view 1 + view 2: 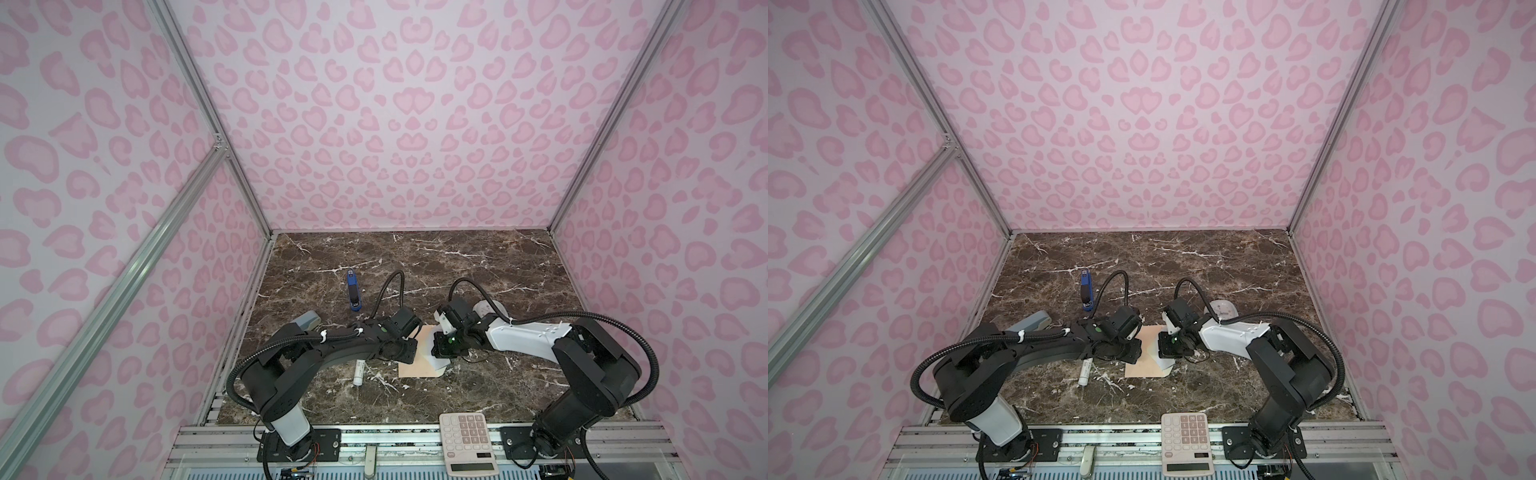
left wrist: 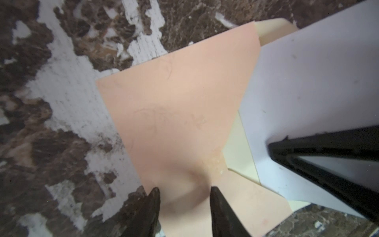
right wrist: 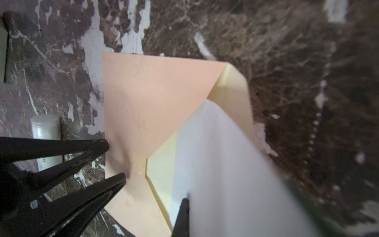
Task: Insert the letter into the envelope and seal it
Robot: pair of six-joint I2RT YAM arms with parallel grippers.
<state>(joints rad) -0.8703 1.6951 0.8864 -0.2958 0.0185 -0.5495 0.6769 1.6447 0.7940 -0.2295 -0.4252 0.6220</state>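
Left hand: my left hand (image 2: 184, 191) is standing about half open with nothing between its fingers. Both tips are pressing down on the envelope's closed side, the one opposite the mouth.
Envelope: the flat peach paper envelope (image 2: 174, 112) is lying on the dark marbled counter (image 1: 457, 270) between my two arms. Its mouth and its cream-lined pointed flap (image 3: 231, 90) are facing my right arm.
Letter: the thin white paper letter (image 3: 215, 164) is slanting up from the mouth towards my right hand. Its leading edge is lying over the cream inside (image 3: 160, 174), just beside the notch of the peach front. Whether its corners are under that front I cannot tell.
Right hand: my right hand (image 2: 272, 147) is clamping shut on the letter's raised end.
Relation: the pocket is lying leftwards from my right hand. I am judging that the push needs to run straight across towards my left hand, with the letter's edge staying parallel to the mouth.
Nearer arm: both hands are at the envelope; the right one is carrying the sheet.
Room: a white glue stick (image 1: 359, 372) is lying just beside my left hand, on the side the envelope would slide to if it slipped. Bare counter is showing on the near side of the envelope.
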